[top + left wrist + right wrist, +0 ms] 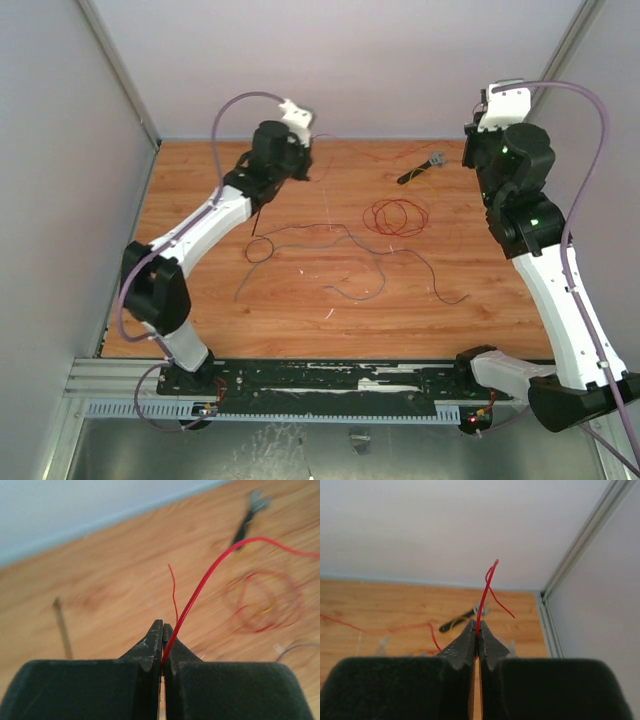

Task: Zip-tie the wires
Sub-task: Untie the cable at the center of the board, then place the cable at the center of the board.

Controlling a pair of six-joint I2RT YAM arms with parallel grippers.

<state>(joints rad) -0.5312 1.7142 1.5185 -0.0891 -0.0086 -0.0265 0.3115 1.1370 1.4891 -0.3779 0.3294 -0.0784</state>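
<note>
While both my claws are pinched tight, they hang above the wood. My left claw (163,630) has its tips pressed together on a thin red strand (210,572), which arcs off toward the short black tool (246,520); a short loose end stands up beside it. My right claw (478,630) is clamped the same way on a red strand, its kinked end poking above the tips; whether both hold one strand I cannot tell. From above, the left claw hangs well left of the tool, the right claw just right of it. A red coil (397,215) lies flat just nearer my bases than the tool, and dark and grey strands (350,240) sprawl nearer and left of it. The zip tie (259,217), a thin dark strip, lies flat well left of the tool. All rests on a table (300,320) of orange-brown wood grain with a few white flecks. Behind the tool pale grey walls (350,60) close three sides, with a metal post (585,535) in the corner to its right. A slotted metal rail (330,408) runs along the table edge farthest from the tool
</note>
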